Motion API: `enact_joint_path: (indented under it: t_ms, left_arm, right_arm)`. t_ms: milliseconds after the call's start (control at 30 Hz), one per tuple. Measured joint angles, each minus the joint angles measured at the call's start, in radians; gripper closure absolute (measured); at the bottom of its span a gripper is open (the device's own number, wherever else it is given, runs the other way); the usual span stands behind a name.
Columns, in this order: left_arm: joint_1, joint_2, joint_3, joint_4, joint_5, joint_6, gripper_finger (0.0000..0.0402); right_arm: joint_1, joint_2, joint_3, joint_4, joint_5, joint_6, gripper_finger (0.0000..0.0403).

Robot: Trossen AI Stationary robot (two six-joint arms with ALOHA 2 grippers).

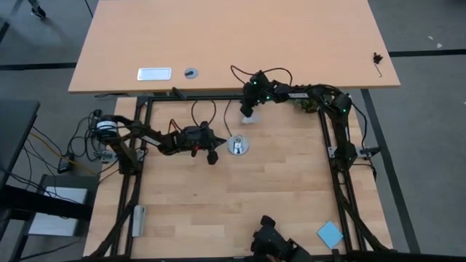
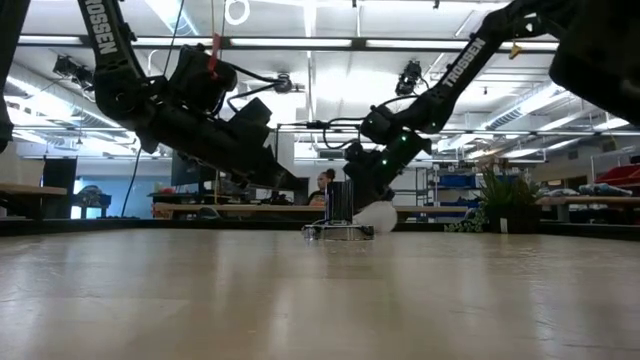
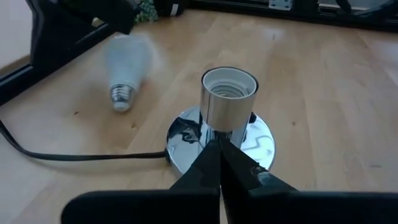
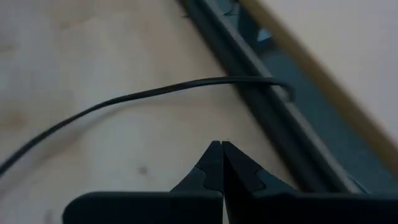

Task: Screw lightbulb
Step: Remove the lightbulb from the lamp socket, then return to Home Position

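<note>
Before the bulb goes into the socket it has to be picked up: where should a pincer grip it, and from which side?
Probably the lightbulb is best taken by its wide white globe, from above, fingers straddling it. It lies on its side on the table, its threaded end aimed to one side of the socket and needing to stay bare. The right pincer is close above it.

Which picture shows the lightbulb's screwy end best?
The left wrist view: the lightbulb lies on the table, grey threads facing the camera. The high view shows only a small white shape; the low view a white blob; the right wrist view none.
</note>
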Motion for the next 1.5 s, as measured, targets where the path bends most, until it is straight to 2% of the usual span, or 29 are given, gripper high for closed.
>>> enact_joint_path:
  t_ms: [233,467,667,800,1000,1100,1233,1500]
  left_arm:
    - [0.001,-0.002,-0.005,0.002,0.000,0.001,0.0400]
    - [0.001,-0.069,-0.085,0.080,0.000,0.004,0.0400]
    - [0.001,-0.207,-0.174,0.102,0.003,0.006,0.0400]
    - [0.001,-0.271,-0.201,0.098,0.051,0.024,0.0400]
    - [0.001,-0.308,-0.198,0.103,0.068,0.029,0.0400]
    - [0.001,-0.307,-0.197,0.099,0.068,0.029,0.0400]
    - [0.001,-0.307,-0.196,0.095,0.068,0.029,0.0400]
    - [0.001,-0.306,-0.196,0.100,0.067,0.055,0.0400]
  right_arm:
    - [0.052,-0.060,0.000,-0.055,-0.035,0.006,0.0398]
    - [0.128,-0.241,-0.028,-0.147,-0.021,-0.065,0.0398]
    - [0.194,-0.436,-0.213,-0.017,-0.027,-0.093,0.0398]
    - [0.241,-0.556,-0.370,0.103,-0.012,-0.059,0.0398]
    - [0.329,-0.694,-0.531,0.187,0.070,-0.039,0.0398]
    - [0.367,-0.738,-0.578,0.214,0.111,-0.007,0.0398]
    - [0.402,-0.770,-0.611,0.235,0.114,0.025,0.0398]
    - [0.430,-0.764,-0.619,0.238,0.114,0.116,0.0372]
